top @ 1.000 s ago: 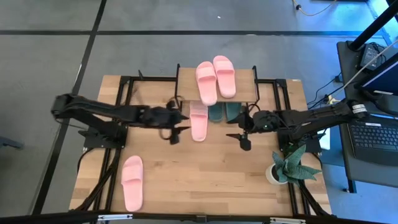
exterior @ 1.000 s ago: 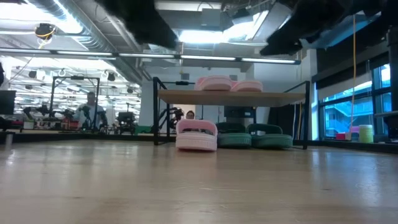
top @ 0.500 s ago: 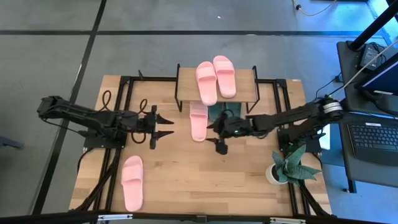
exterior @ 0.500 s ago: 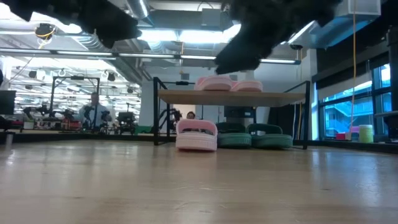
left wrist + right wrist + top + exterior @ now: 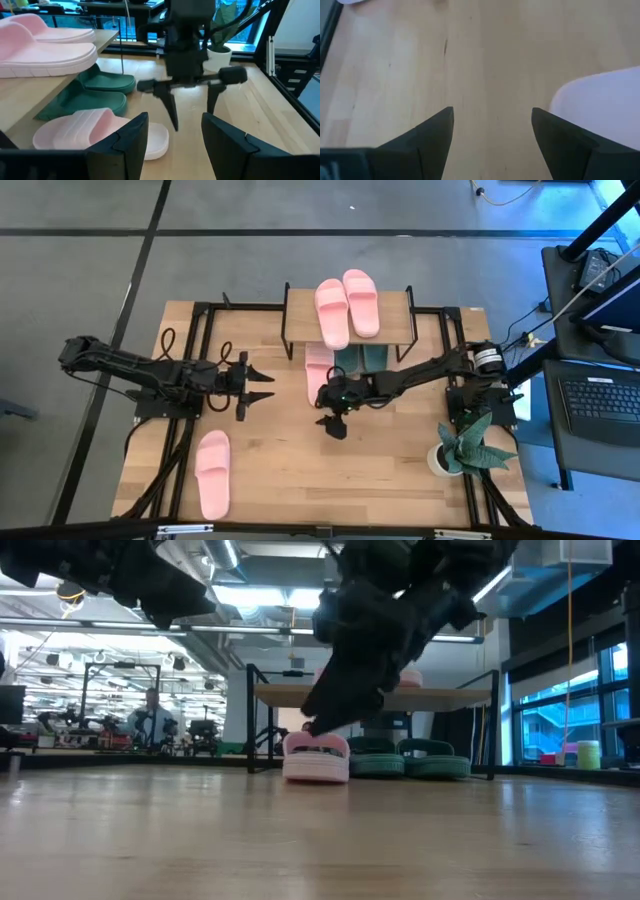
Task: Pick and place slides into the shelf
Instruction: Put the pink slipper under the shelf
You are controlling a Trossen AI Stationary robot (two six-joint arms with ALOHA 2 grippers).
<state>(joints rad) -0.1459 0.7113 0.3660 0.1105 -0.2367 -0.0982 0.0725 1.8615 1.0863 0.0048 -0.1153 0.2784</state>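
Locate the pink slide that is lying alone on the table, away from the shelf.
In the high view, the lone pink slide lies on the table's near-left part, on the left arm's side, just below the open left gripper and well away from the shelf.

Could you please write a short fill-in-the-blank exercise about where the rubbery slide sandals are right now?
1. The small shelf's light wooden top board carries ___ light pink slides.
2. The pair beneath that board is dark ___.
3. One light pink slide lies alone on the table nearest the ___ gripper.
4. The right gripper hangs beside the pink slide with jaws ___.

Missing words: two; green; left; open
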